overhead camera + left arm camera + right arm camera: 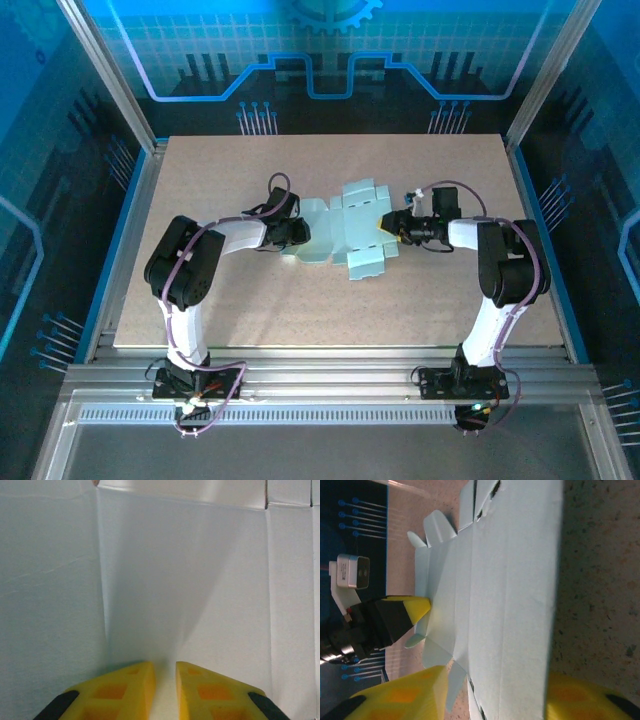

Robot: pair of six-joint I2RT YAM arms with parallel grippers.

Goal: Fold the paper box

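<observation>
Locate the paper box (345,235). It is a die-cut sheet with some flaps lifted, lying at the middle of the table (250,310), slightly toward the table's far edge.

The left gripper (298,232), left of the table's middle, is over the sheet's left panel with its jaws slightly open. In the left wrist view its fingers stand almost together with the card lying beneath them.

The right gripper (497,677), right of the table's middle, straddles the sheet's right edge with its jaws apart, one finger above the card and one on the table side. It has no pinch yet.

The step in hand appears to be securing the right edge so that a panel can be folded.

- Close the right jaws only when the card sits deep between the pads, square to a crease.
- Use the left gripper as the anchor.
- Fold slowly along the scored line. Thin card will likely buckle or tear at the tabs if you pull it sideways.
</observation>
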